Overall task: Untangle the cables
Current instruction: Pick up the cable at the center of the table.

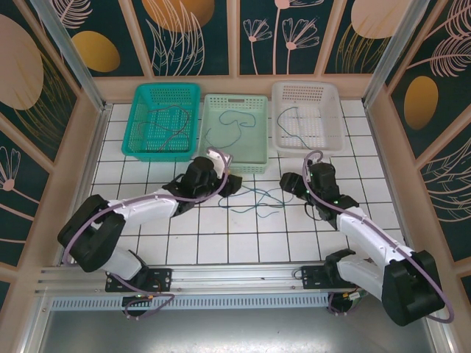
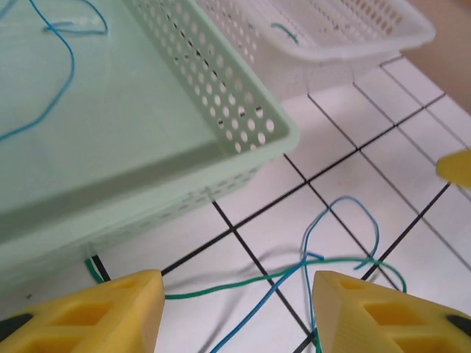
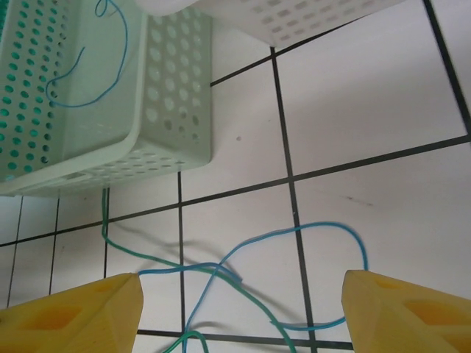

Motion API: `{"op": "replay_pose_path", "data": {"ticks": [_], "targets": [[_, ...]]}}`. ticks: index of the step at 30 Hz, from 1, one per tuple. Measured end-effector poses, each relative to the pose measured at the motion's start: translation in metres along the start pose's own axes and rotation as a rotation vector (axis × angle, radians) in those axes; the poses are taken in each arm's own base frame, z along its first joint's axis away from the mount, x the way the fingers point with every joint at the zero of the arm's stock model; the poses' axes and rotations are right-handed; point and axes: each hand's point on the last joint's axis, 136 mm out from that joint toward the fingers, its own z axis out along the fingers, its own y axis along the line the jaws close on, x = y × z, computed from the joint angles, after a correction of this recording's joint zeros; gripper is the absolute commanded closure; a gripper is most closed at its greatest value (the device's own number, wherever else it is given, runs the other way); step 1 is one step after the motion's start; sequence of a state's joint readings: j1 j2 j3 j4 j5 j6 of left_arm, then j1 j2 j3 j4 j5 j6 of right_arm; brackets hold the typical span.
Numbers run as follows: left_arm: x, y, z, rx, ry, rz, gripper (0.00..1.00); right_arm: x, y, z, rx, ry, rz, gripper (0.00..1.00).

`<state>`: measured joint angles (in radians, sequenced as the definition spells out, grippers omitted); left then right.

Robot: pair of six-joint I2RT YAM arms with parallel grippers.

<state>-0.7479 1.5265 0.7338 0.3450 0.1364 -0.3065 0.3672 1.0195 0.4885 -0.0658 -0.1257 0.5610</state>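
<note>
A blue cable (image 1: pixel 266 193) and a green cable (image 1: pixel 250 208) lie crossed on the white tiles between my two grippers. My left gripper (image 1: pixel 232 184) is low over their left end. In the left wrist view it (image 2: pixel 235 312) is open, and the green cable (image 2: pixel 221 291) and blue cable (image 2: pixel 346 200) run across the gap without being pinched. My right gripper (image 1: pixel 288 185) is at their right end. It (image 3: pixel 243 312) is open wide, with the blue loop (image 3: pixel 294 229) and green strand (image 3: pixel 125 252) on the tiles between its yellow fingers (image 3: pixel 81 316).
Three baskets line the back: teal (image 1: pixel 144 110) holding a dark cable (image 1: pixel 175 121), light green (image 1: pixel 257 143) holding a blue cable (image 1: pixel 234 120), white (image 1: pixel 331 110) holding a dark cable (image 1: pixel 294 121). The light green basket's corner (image 2: pixel 283 136) is just ahead of the left gripper.
</note>
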Motion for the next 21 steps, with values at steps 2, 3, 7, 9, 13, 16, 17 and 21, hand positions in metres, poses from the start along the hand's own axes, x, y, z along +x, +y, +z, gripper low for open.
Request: {"op": "replay_pose_path", "data": {"ticks": [2,3,7,9,13,16,17,21], "targets": [[0.011,-0.009,0.007,0.026,0.037,0.029,0.48,0.003,-0.001,0.000,-0.003,0.009,0.001,0.28],[0.017,-0.015,0.011,0.040,0.058,0.050,0.48,0.004,-0.002,0.001,-0.001,0.013,0.002,0.28],[0.029,-0.047,0.021,0.119,0.115,0.165,0.49,0.001,-0.008,-0.001,0.010,0.003,0.023,0.28],[0.032,-0.065,0.024,0.169,0.132,0.226,0.49,-0.004,-0.011,-0.003,0.014,-0.011,0.036,0.28],[0.042,-0.087,0.030,0.255,0.168,0.319,0.50,-0.016,-0.018,-0.009,0.020,-0.049,0.061,0.26],[0.055,-0.088,0.041,0.285,0.214,0.364,0.51,-0.025,-0.024,-0.016,0.027,-0.081,0.081,0.26],[0.060,-0.087,0.046,0.287,0.234,0.376,0.52,-0.027,-0.026,-0.018,0.029,-0.090,0.087,0.26],[0.079,-0.082,0.063,0.280,0.314,0.410,0.54,-0.033,-0.032,-0.025,0.030,-0.122,0.108,0.25]]}}
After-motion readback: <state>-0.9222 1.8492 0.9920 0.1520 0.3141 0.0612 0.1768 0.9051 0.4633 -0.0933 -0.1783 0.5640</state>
